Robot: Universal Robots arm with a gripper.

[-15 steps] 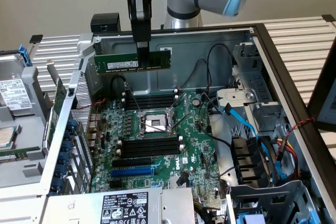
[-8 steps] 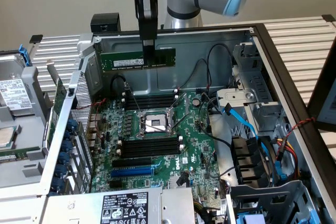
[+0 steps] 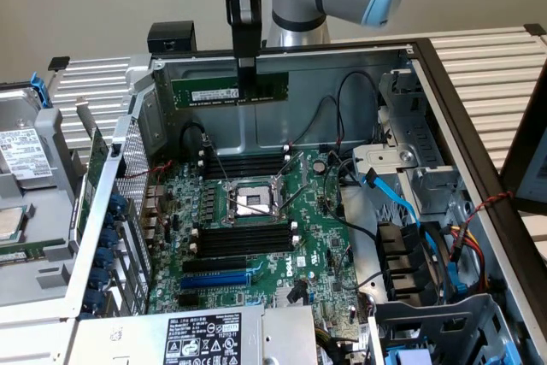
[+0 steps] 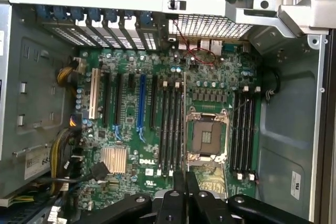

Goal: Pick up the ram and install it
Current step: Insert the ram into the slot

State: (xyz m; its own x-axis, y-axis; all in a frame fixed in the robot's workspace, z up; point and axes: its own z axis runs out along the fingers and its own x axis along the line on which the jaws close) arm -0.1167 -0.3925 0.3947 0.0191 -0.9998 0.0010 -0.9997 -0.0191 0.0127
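Ram (image 3: 209, 91) | upper centre of exterior view, held level above board (image 3: 316, 237), clear of slots (image 3: 248, 164) | pincer (image 3: 246, 83) nearly shut, clamped on its top edge | risk: narrow mid-edge grip may let it tilt, missing a slot or striking socket (image 3: 249, 201)

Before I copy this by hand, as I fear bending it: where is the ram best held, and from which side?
Pinch the ram by its flat faces, near mid-length on the top edge, from above. It hangs on edge over the motherboard, and its lower edge must stay free. The pincer grips it so.
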